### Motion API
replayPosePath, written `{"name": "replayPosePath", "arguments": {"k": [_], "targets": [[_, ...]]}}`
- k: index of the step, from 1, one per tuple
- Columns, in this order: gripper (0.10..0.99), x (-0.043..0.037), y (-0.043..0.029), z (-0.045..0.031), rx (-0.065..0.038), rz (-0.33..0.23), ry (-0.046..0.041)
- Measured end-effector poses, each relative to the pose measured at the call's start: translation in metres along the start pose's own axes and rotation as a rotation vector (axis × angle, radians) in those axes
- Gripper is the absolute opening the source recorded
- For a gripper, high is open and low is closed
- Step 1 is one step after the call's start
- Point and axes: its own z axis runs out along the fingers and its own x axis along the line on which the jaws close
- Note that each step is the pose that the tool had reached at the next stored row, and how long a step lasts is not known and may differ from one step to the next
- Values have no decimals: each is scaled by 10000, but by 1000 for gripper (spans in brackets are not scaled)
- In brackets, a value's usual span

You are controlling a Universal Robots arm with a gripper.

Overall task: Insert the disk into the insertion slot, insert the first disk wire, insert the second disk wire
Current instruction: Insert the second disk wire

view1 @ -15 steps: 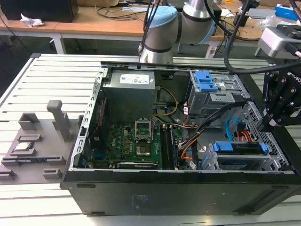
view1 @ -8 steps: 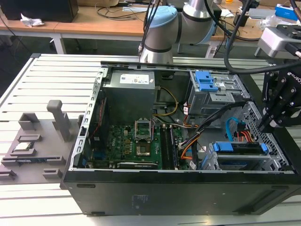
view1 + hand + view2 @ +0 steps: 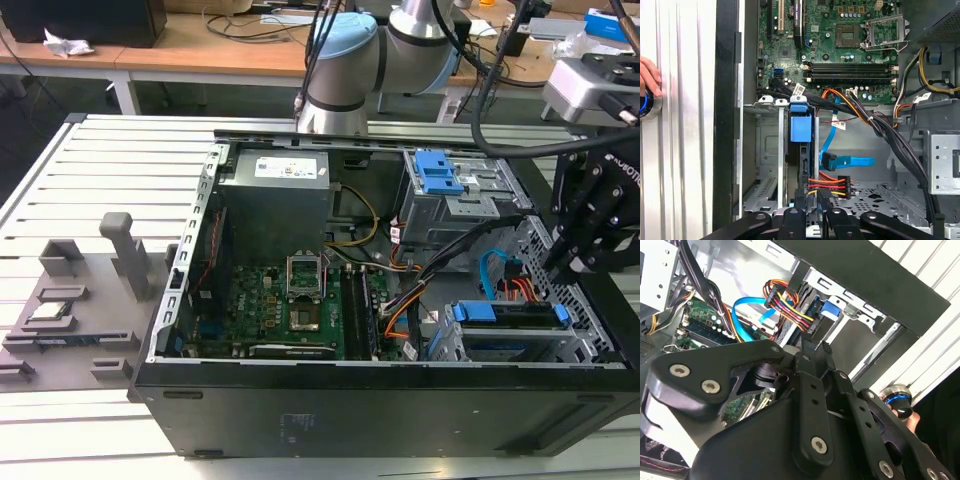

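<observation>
The claw (image 3: 810, 202) hangs above the open computer case (image 3: 300, 410), at the end toward the exterior view's right. Whether it is wide, narrow or gripping I cannot tell. In the second wrist view the claw (image 3: 815, 346) points at the drive end of the case.

Straight ahead of it sits one disk (image 3: 801, 129), seen edge-on in its blue carrier and already seated in the one insertion slot (image 3: 765, 145). In the exterior view the disk (image 3: 510, 313) stands on edge in that slot (image 3: 462, 345), just below the claw (image 3: 560, 268).

There are two cables for the disk. One wire bundle (image 3: 832, 186) of red, orange and yellow strands runs to the disk's near edge, right beside the claw; I cannot tell if its plug is seated. One blue cable (image 3: 847, 161) ends in a plug hanging in the open space beside the slot — apart from the disk.

Farther out are one grey bay (image 3: 470, 205) with a blue latch and one motherboard (image 3: 790, 50). Outside the case, one hand (image 3: 647, 75) rests on a round button (image 3: 646, 107) on the slatted table (image 3: 60, 170).
</observation>
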Motion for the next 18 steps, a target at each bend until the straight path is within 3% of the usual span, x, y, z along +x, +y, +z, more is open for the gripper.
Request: {"name": "replayPosePath", "arguments": {"k": [2,4,6,14,18], "targets": [[239,-31,41,30,-1,-1,-31],[239,-113,64,47,-1,-2,-41],[239,-128,124,57,0,-2,-39],[239,-128,301,105,5,0,22],[239,-127,327,116,5,2,47]]}}
